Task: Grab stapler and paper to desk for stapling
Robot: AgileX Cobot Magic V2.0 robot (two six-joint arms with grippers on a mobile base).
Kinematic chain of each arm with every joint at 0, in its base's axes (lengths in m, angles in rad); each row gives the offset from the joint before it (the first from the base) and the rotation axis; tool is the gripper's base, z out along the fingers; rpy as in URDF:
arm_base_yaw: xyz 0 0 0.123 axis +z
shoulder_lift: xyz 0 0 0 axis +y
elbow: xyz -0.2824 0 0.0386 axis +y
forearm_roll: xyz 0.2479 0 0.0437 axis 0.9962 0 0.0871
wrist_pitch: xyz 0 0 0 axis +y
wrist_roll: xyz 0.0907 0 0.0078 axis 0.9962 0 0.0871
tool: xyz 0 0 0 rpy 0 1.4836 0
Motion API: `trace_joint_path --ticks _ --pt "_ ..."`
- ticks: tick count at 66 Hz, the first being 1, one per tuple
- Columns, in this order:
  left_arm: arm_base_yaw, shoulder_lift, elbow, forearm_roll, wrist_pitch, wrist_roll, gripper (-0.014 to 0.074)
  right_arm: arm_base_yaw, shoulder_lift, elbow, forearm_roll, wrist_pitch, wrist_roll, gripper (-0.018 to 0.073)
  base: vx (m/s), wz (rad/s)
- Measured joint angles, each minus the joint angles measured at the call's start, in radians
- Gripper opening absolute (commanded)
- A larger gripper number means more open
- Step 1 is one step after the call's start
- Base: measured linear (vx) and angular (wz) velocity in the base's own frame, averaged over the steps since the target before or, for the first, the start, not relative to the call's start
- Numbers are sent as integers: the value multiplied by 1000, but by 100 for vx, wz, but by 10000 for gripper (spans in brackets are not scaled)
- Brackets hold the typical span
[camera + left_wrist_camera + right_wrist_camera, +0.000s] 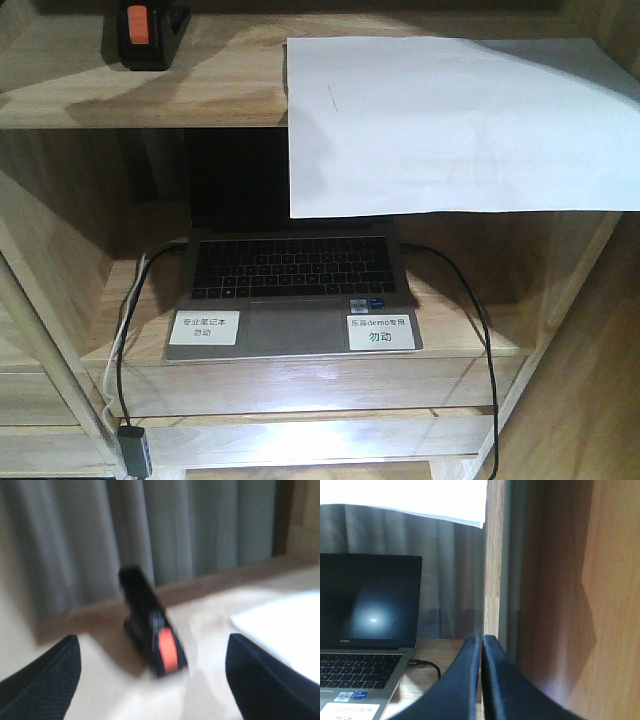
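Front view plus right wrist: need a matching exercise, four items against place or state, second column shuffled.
Column 1
1. stapler
2. paper
3. laptop
4. right gripper

Column 2
A. on the lower shelf, lid open
B. left end of the upper shelf
C. shut, next to the wooden upright
D. right part of the upper shelf, hanging over its front edge

Pairs: 1-B, 2-D, 3-A, 4-C
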Motion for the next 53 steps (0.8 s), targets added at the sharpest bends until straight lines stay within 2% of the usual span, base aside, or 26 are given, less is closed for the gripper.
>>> trace_joint_path --ticks 27,41,53 --pt "0 416 -468 1 199 -12 572 0 0 0 0 0 0 -9 0 0" --pt "0 576 -674 108 352 -161 572 0 0 0 0 0 0 -9 0 0" --pt "0 655 -770 114 431 -201 572 0 0 0 0 0 0 -9 0 0"
